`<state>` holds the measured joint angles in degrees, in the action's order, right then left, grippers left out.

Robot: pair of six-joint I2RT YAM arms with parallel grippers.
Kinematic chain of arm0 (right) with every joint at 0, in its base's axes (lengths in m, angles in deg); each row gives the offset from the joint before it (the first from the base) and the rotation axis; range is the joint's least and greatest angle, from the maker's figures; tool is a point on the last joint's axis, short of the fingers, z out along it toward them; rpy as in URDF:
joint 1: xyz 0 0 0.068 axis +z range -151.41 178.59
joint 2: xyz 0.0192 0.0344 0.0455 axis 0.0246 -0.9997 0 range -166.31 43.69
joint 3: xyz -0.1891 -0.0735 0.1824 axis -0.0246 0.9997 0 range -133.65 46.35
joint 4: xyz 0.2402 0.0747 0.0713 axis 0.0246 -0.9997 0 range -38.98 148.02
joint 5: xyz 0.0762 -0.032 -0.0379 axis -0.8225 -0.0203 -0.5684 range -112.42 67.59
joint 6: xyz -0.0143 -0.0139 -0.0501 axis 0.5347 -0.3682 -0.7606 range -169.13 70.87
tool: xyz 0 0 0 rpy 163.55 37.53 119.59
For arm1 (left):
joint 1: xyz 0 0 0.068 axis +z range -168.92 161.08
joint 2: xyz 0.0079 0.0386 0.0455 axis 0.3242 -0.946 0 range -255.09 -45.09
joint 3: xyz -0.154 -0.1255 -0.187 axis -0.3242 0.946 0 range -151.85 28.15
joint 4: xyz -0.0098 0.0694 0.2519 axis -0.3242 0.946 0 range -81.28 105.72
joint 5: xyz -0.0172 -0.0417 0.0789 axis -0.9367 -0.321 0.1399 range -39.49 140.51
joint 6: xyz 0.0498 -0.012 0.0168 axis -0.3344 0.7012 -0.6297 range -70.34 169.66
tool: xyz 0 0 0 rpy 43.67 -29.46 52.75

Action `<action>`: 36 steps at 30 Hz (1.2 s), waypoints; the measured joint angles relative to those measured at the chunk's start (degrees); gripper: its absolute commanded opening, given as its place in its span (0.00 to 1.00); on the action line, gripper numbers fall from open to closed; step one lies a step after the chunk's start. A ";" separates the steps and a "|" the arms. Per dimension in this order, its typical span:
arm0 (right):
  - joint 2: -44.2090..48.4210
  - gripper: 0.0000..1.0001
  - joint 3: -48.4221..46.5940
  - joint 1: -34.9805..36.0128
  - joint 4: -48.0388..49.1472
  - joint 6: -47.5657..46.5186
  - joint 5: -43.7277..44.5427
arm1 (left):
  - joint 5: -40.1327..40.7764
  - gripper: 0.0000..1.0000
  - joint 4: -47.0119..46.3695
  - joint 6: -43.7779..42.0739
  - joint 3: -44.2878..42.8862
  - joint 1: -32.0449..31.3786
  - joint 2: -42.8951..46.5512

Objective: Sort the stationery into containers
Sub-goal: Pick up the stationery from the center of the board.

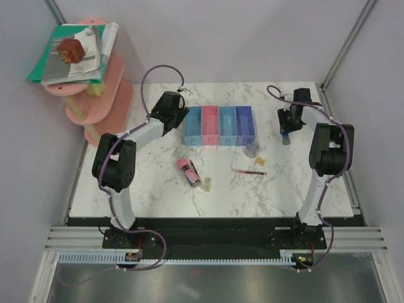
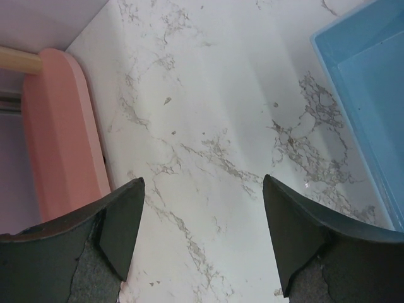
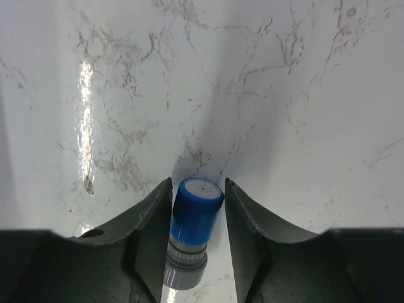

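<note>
The containers are a row of four joined trays [image 1: 219, 126], light blue, pink, light blue and darker blue. My left gripper [image 1: 178, 112] is open and empty just left of the row, and the end tray [image 2: 366, 95] lies right of its fingers [image 2: 202, 208]. My right gripper [image 1: 287, 129] is right of the row, shut on the grey blue-capped cylinder [image 3: 192, 221], cap pointing up. A pink-capped dark tube [image 1: 188, 172], a tan block [image 1: 206, 184], a thin red pen [image 1: 250, 171], a second tan block [image 1: 259, 161] and a clear roll [image 1: 252, 149] lie in front of the trays.
A tiered pink round shelf [image 1: 104, 95] stands at the back left, with books, papers and a brown block [image 1: 71, 49] on top. Its lowest tier [image 2: 60, 139] is close to my left fingers. Walls close in the back and both sides.
</note>
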<state>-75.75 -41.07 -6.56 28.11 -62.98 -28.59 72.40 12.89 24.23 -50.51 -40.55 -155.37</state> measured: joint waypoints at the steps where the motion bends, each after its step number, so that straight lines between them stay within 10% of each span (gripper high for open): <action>1: 0.00 0.47 -0.39 0.00 -0.50 -0.09 0.00 | 0.00 0.83 0.02 0.00 0.31 0.00 0.09; 26: -3.43 0.44 -6.60 0.39 -8.35 -2.05 0.61 | -1.07 0.83 0.11 0.00 2.12 0.00 0.20; 36: -3.30 0.67 -6.25 0.44 -8.96 -1.79 2.01 | -1.29 0.83 0.11 0.02 2.12 0.00 0.20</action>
<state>-79.05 -47.32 -6.12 19.15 -64.77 -26.58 71.11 13.00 24.25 -48.39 -40.55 -155.17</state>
